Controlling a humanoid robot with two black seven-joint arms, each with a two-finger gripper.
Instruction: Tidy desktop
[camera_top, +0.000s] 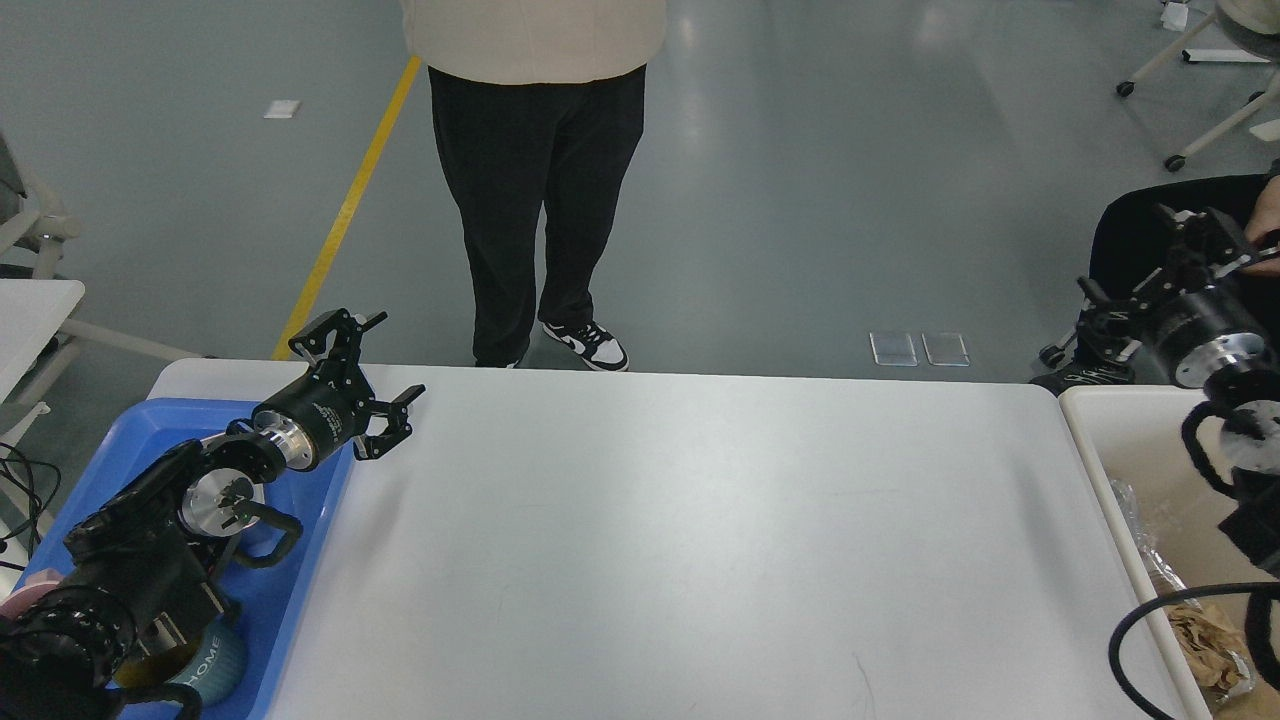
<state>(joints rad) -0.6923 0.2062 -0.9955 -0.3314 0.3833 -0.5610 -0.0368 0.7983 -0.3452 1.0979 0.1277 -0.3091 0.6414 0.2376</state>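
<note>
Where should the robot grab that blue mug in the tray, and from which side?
Probably by its rim, coming straight down. The mug stands upright in the blue tray, and the left arm hides its near side, so no handle shows to grip.
</note>
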